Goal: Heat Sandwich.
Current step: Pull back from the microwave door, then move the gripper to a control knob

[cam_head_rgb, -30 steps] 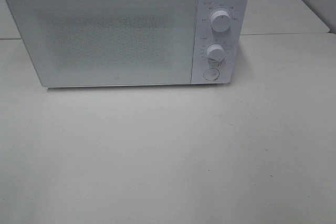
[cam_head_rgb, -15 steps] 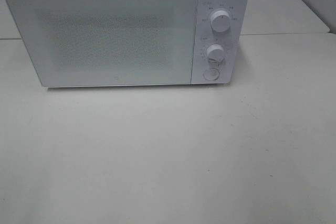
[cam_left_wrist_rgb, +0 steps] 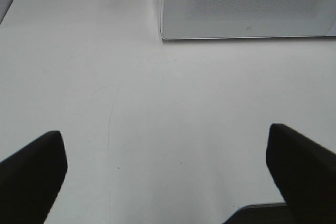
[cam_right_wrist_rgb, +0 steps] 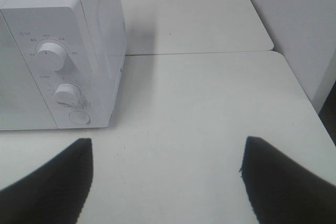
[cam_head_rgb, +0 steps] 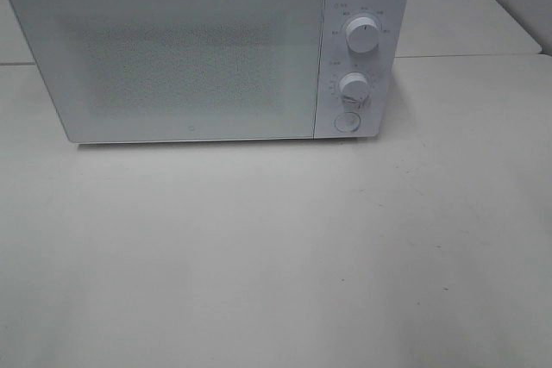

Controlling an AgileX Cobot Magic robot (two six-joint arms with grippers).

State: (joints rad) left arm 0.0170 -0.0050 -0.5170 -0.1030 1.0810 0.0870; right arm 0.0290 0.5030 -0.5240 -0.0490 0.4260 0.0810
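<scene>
White microwave (cam_head_rgb: 207, 49) unchanged vs a sec ago. Its speckled door (cam_head_rgb: 172, 58) is shut and hides the inside, so we can't tell where the sandwich is. Before it, left gripper (cam_left_wrist_rgb: 164, 135) & right gripper (cam_right_wrist_rgb: 168, 141) both gape, empty.

A pale, off-white table (cam_head_rgb: 276, 256) fills the high view, its matte surface faintly scuffed. The one thing standing on it is a white microwave (cam_head_rgb: 190, 49), set toward 11 o'clock of the tabletop. Its door is shut and faces 6 o'clock, and its base sits flat on the surface. At 1 o'clock a straight seam (cam_head_rgb: 470, 56) divides this table from a second table (cam_head_rgb: 466, 15) of the same colour just behind it. In the left wrist view a thin curved scratch (cam_left_wrist_rgb: 110, 114) marks the surface near the microwave's front corner
</scene>
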